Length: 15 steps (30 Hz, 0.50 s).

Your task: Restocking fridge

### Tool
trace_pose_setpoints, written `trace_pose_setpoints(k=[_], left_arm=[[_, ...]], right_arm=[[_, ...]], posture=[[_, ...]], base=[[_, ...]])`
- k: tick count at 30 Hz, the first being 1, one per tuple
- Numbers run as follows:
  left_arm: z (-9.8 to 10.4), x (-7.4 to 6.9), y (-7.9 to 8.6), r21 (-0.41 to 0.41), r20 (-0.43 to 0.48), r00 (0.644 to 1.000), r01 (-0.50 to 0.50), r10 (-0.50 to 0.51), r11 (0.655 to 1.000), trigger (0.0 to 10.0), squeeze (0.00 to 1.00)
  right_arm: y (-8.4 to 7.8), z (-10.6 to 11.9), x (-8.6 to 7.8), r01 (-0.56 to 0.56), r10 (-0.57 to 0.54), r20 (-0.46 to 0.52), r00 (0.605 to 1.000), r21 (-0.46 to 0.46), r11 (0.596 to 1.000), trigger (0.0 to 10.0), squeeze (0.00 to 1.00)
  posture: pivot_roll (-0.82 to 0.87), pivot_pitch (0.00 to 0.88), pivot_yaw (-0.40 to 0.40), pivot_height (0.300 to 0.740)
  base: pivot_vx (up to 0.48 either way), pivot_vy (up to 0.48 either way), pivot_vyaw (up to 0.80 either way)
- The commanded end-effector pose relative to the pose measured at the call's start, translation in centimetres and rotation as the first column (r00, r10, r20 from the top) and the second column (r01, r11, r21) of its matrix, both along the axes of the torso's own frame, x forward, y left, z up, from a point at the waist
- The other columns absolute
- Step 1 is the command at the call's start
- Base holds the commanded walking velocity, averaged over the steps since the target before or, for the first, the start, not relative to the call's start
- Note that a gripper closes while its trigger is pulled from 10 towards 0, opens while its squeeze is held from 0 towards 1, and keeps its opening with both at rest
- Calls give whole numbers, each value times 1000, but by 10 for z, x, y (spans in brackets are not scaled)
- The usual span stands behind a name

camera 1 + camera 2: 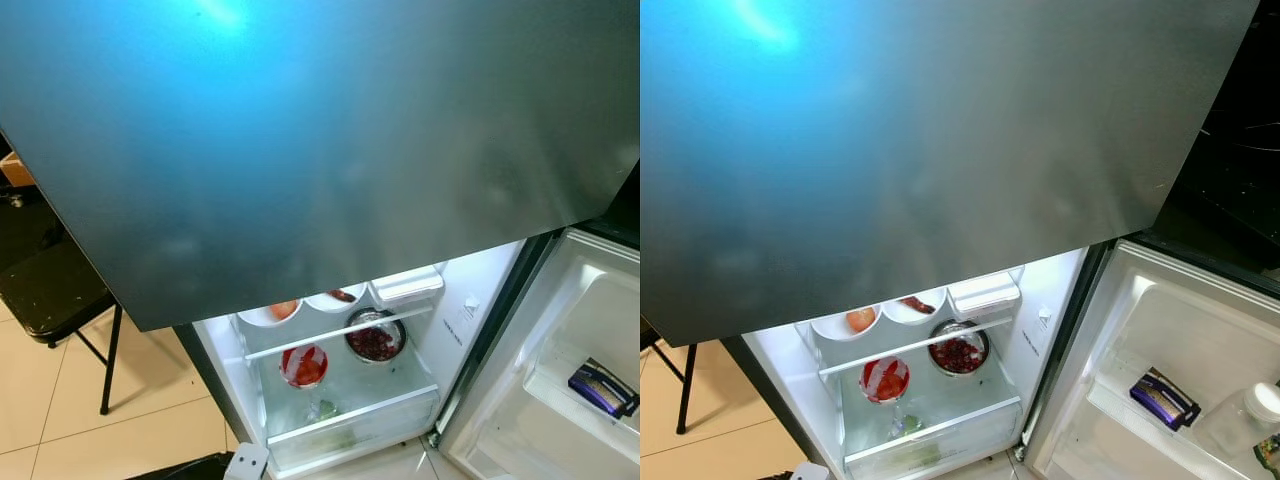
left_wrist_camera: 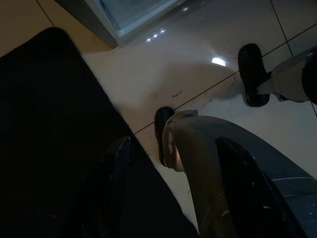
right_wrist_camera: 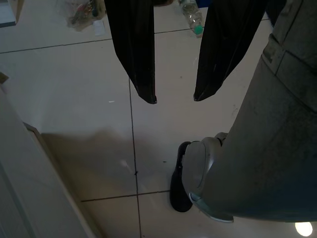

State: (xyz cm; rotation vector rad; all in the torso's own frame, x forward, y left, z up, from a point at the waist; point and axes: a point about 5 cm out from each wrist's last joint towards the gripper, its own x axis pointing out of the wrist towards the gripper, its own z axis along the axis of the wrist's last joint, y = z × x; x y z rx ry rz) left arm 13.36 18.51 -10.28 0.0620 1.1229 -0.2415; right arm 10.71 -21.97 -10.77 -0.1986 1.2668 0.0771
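The right gripper [image 3: 174, 98] hangs above the pale tiled floor [image 3: 89, 84] with its jaws spread and empty. The left gripper [image 2: 173, 198] also hangs low over the floor; whether its jaws are spread I cannot tell. Well apart from both, the grey fridge [image 1: 300, 150] stands with its lower door [image 1: 1160, 340] open, a steel bowl of red food [image 1: 375, 338] on its lit shelf.
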Motion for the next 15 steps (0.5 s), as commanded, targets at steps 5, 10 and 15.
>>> trace_pose_setpoints(k=[5, 10, 15], left_arm=[[-1, -3, -4, -8, -14, 1000, 7, -7, 1000, 10000, 0], [-1, -2, -6, -14, -12, 1000, 3, -3, 1000, 10000, 0], [-2, -4, -7, -16, -16, 1000, 1, -1, 1000, 10000, 0]], right_arm=[[-5, 2, 3, 14, -14, 6, 1000, -11, 1000, 10000, 0], [-2, 1, 3, 16, -16, 6, 1000, -7, 1000, 10000, 0], [-1, 0, 0, 19, -19, 0, 1000, -4, 1000, 10000, 0]], posture=[[15, 0, -22, 740], [15, 0, -23, 740], [15, 0, -23, 740]], base=[[0, 0, 0], [0, 0, 0], [0, 0, 0]])
